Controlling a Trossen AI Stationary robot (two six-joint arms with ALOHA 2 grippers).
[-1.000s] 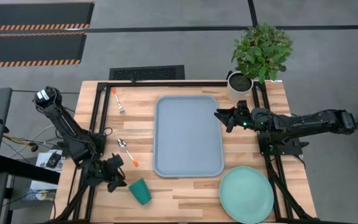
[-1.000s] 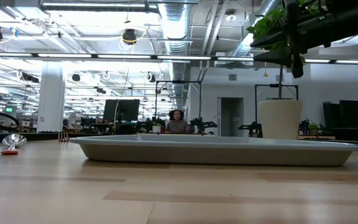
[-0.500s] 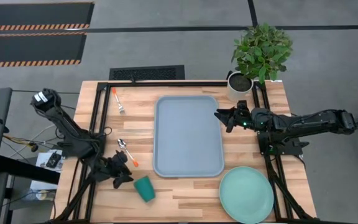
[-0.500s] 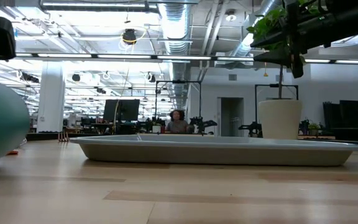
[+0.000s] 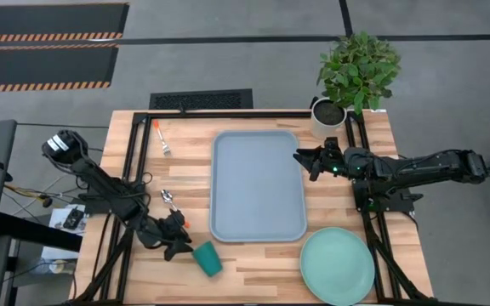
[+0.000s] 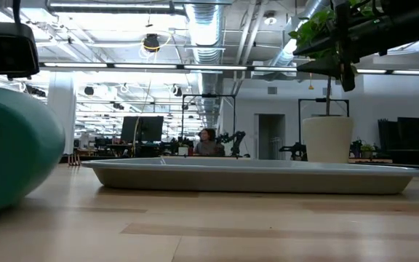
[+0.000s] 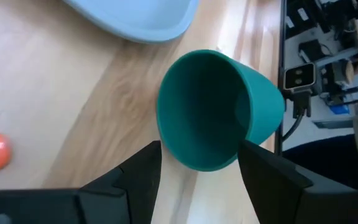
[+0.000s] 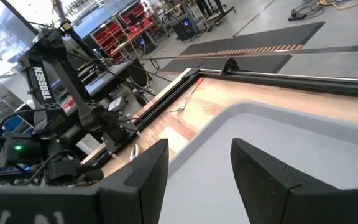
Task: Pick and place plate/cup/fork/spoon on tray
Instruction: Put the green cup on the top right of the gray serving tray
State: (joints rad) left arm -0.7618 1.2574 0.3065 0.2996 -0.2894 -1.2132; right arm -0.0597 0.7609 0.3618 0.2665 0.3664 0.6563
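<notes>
Left wrist view shows the left gripper point(image 7: 197, 165) half open, its fingers flanking the rim of the cup point(image 7: 216, 109) without clearly pressing it; whether they touch, I cannot tell. The cup lies tipped on the wood, mouth toward the claw, its long axis running at a slant to it, just off the near left corner of the tray point(image 5: 258, 185). The left arm is plainly the nearer. The right gripper point(image 5: 306, 159) hovers open and empty over the tray's far right edge, well apart from the cup.
</notes>
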